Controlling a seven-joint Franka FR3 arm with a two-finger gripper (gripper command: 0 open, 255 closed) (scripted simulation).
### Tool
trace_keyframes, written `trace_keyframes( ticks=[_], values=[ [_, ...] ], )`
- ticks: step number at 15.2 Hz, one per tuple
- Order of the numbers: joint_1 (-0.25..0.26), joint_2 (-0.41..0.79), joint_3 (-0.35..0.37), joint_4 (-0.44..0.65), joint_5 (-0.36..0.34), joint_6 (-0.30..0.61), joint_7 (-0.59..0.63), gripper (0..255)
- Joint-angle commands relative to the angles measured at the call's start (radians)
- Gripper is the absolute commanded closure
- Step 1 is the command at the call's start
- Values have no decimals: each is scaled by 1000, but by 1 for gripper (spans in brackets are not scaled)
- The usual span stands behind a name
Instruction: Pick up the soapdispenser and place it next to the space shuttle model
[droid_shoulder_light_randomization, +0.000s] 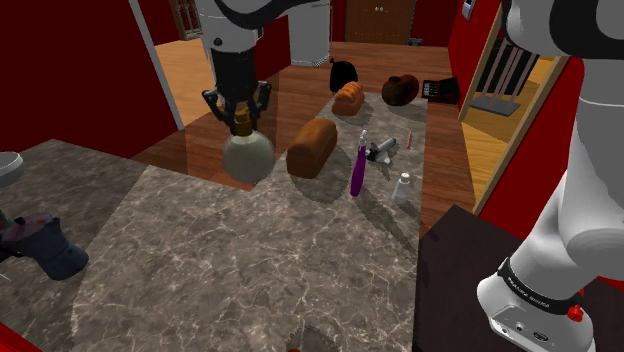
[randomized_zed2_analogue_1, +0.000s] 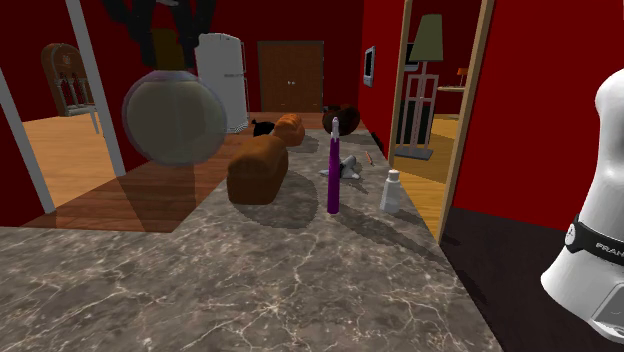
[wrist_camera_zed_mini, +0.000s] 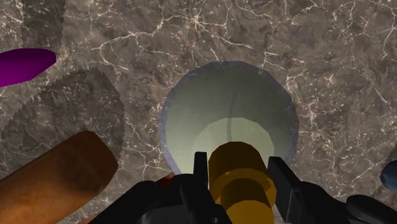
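Gripper (droid_shoulder_light_randomization: 240, 116), I see, clamps the yellow pump of the round soap dispenser (droid_shoulder_light_randomization: 247, 157), upper left in shoulder view.

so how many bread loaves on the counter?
2. A large loaf sits beside the dispenser. A smaller loaf lies farther back on the counter. The dark lump beside the smaller one could be a third; can't tell.

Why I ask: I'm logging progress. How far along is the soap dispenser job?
Done: the pincer is shut on the gold pump of the round soap dispenser. In hand: it looks lifted off the counter. Left: carrying it past the brown loaf to the grey shuttle model and releasing.
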Motion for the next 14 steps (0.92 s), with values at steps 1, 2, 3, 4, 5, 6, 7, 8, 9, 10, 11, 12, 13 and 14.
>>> trace_keyframes(
  ticks=[1, 2, 3, 4, 5, 6, 7, 8, 9, 10, 11, 12, 13, 14],
  values=[
    [2, -2, 1, 19, 1, -21, 0, 255],
    [-18, -20, -4, -5, 11, -12, -23, 255],
    [-37, -36, -10, -27, 20, -4, -46, 255],
    [-56, -52, -16, -47, 30, 3, -70, 255],
    [-75, -67, -22, -66, 39, 9, -93, 255],
    [-92, -80, -29, -83, 47, 15, -117, 255],
    [-109, -92, -36, -98, 55, 20, -141, 255],
    [-126, -103, -44, -112, 63, 25, -164, 255],
    [-142, -113, -51, -124, 70, 29, -188, 255],
    [-158, -122, -59, -135, 77, 32, -212, 255],
    [-173, -130, -68, -145, 83, 35, -236, 255],
    [-188, -137, -76, -153, 89, 38, -260, 255],
    [-203, -143, -84, -160, 94, 40, -283, 255],
    [-218, -147, -93, -165, 99, 41, -307, 255]
  ],
)
